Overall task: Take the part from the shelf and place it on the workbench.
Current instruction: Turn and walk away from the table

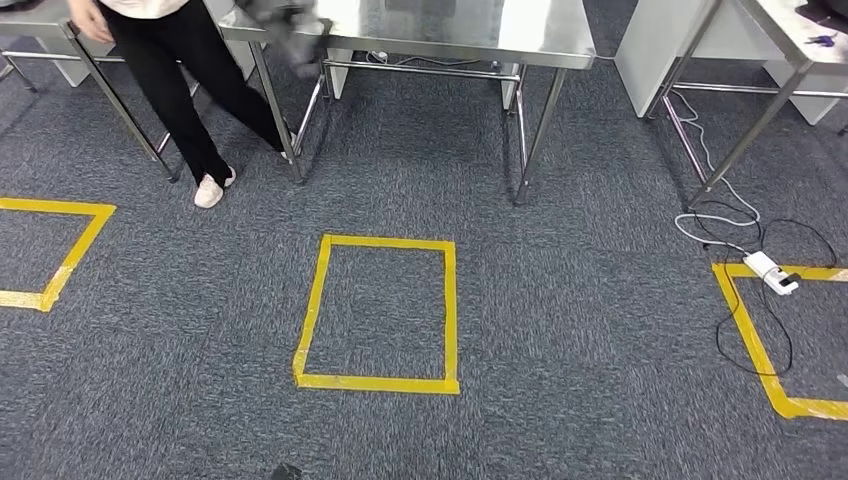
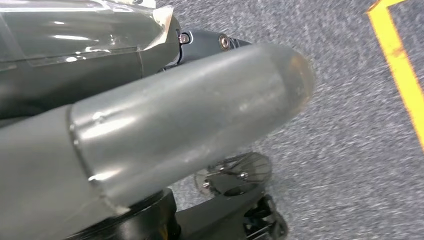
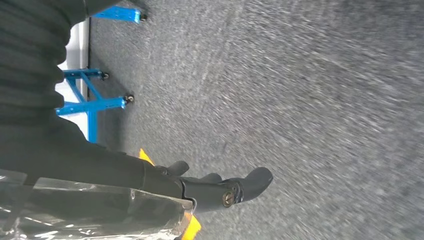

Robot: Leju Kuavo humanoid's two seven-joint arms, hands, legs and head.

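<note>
The steel workbench (image 1: 470, 40) stands ahead at the far side of the carpet, its legs on the floor. A dark blurred thing (image 1: 290, 30) is moving at its left corner; I cannot tell what it is. My left hand (image 2: 190, 115) hangs over the carpet, its thick grey thumb close to the camera and a dark finger (image 2: 210, 42) stretched out behind it, with nothing in it. My right hand (image 3: 220, 190) also hangs low over the carpet, its dark fingers stretched out and slightly apart, holding nothing.
A person in black trousers (image 1: 180, 80) stands at the far left beside the bench. A yellow tape square (image 1: 380, 312) marks the floor straight ahead, with others at both sides. White and black cables with a power strip (image 1: 770, 270) lie at the right. A blue wheeled frame (image 3: 95, 102) stands behind my right hand.
</note>
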